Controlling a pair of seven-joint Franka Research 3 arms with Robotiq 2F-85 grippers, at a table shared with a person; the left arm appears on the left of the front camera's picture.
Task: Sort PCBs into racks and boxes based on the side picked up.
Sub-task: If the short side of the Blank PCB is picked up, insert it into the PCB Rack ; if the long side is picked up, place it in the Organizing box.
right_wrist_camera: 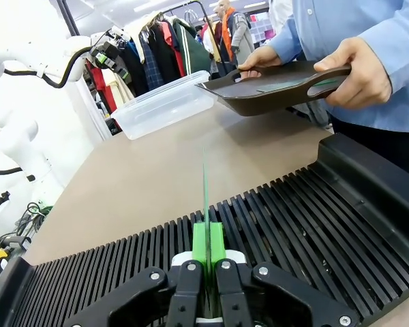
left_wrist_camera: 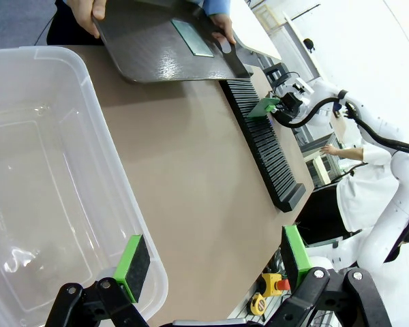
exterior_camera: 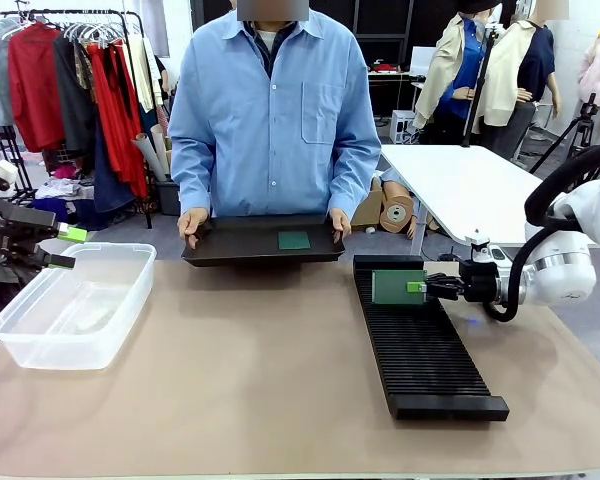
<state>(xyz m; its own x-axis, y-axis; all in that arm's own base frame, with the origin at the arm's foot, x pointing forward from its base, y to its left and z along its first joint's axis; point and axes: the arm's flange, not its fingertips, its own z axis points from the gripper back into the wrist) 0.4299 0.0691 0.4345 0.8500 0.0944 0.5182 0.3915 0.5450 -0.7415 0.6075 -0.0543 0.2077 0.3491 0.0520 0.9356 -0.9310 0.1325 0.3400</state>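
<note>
Now the right end effector (exterior_camera: 417, 287) is clenching a PCB (exterior_camera: 398, 287) over the rack (exterior_camera: 425, 350).

Seen from the right wrist, the PCB is standing upright and edge-on between the green pads (right_wrist_camera: 199, 240), just above the ribbed slots – whether its lower edge is sitting in a slot, I cannot tell. From the front, it is hanging over the rack's far end, its lighter face turned toward the robot's side. The left end effector (exterior_camera: 68, 248) is hovering released, jaws wide and holding nothing, over the rim of the clear box (exterior_camera: 70, 305) at the left of the desk (exterior_camera: 230, 380). At the far side a person is gripping a black tray (exterior_camera: 240, 243) with both hands – a second PCB (exterior_camera: 293, 240) is lying flat on it.
</note>
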